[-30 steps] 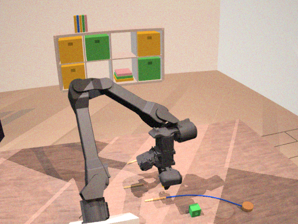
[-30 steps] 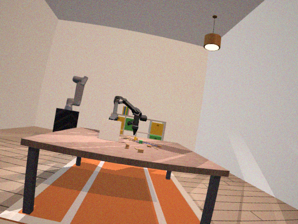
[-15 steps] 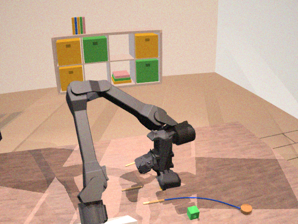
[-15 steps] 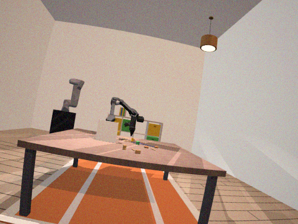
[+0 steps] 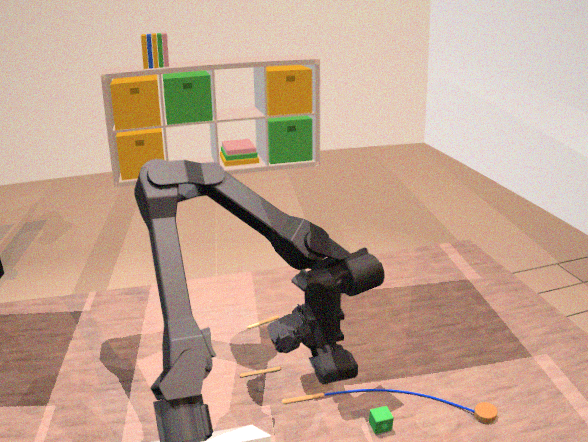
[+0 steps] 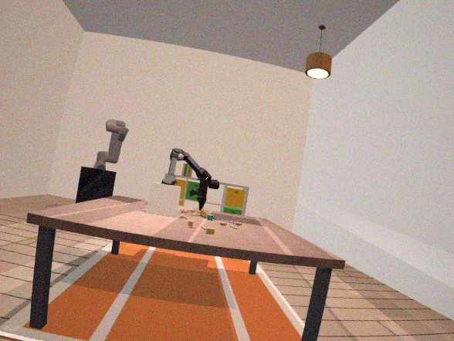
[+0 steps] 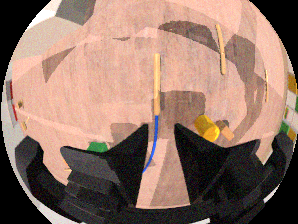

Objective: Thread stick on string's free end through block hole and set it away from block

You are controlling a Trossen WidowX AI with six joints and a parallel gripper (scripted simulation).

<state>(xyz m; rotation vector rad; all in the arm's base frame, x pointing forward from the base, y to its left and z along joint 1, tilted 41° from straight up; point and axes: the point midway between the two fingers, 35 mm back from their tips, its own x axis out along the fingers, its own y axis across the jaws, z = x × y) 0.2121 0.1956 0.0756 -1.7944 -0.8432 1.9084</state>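
The stick (image 5: 303, 398) (image 7: 157, 82) lies on the table, joined to the blue string (image 5: 400, 392) (image 7: 155, 137). The string curves to the round button (image 5: 485, 412) (image 6: 238, 224). My gripper (image 6: 201, 209) (image 7: 161, 127) points down above the table, partly open and empty. In the wrist view the stick lies ahead of the fingertips and the string runs between them. The top view hides the fingertips. A green cube (image 5: 381, 420) (image 6: 210, 217) (image 7: 97, 147) stands near the string, with a darker spot on one side. Tan blocks (image 6: 210, 231) (image 6: 190, 224) stand nearer the front; I cannot tell which block has the hole.
Two loose sticks (image 5: 260, 372) (image 5: 263, 322) (image 7: 221, 50) (image 7: 266, 85) lie beyond the string's stick. A yellow cylinder (image 6: 202, 212) (image 7: 206, 128) and a small tan piece (image 7: 226, 131) are close to the right finger in the wrist view. A white box (image 6: 164, 198) stands by the arm's base.
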